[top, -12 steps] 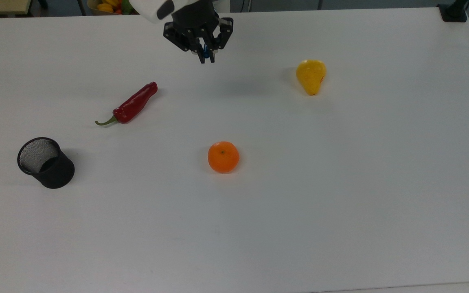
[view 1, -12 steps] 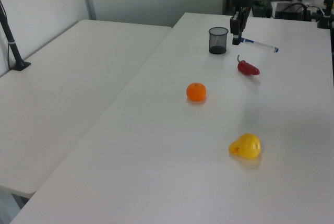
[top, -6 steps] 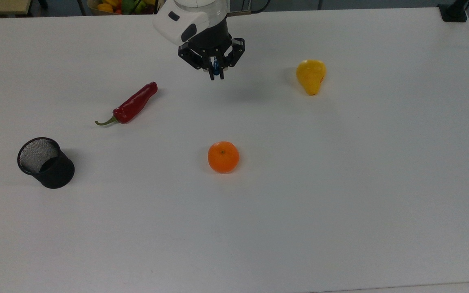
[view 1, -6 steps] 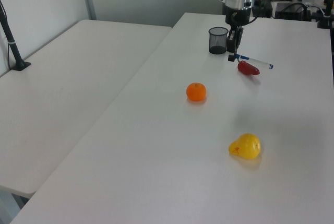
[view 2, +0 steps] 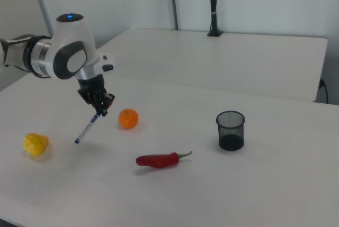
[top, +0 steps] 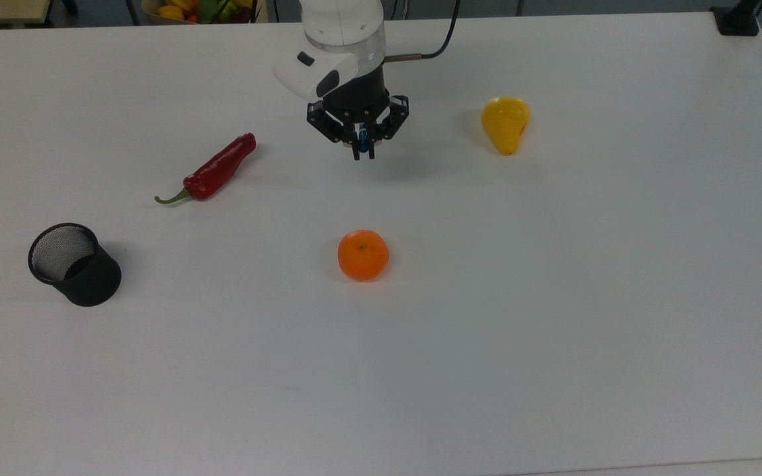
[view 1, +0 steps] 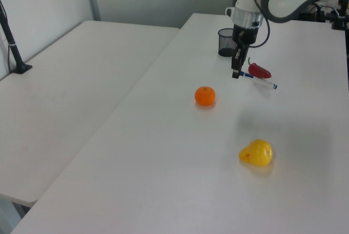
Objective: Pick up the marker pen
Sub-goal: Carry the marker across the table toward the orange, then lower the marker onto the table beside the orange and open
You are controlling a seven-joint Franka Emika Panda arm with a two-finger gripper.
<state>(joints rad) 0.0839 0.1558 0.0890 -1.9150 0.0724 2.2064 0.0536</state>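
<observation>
My gripper (top: 362, 151) is shut on the blue-capped end of the marker pen (view 1: 259, 81), a slim white barrel with blue ends. The pen hangs tilted in the air below the fingers, clear of the table, as the right view shows it (view 2: 87, 128). In the top view only a blue bit of the marker pen (top: 362, 137) shows between the fingers. The gripper (view 2: 101, 111) hovers between the red chilli (top: 213, 170) and the yellow pear (top: 505, 123), above the white table (top: 553, 297).
An orange (top: 362, 255) lies near the table's middle, toward the top view's bottom from the gripper. A black mesh cup (top: 75, 264) stands at the top view's left. A bowl of fruit (top: 182, 9) sits beyond the table's far edge.
The arm has carried the marker pen toward the top view's lower right, away from the far edge; in the left view it has come nearer, past the chilli. Nothing else moved.
</observation>
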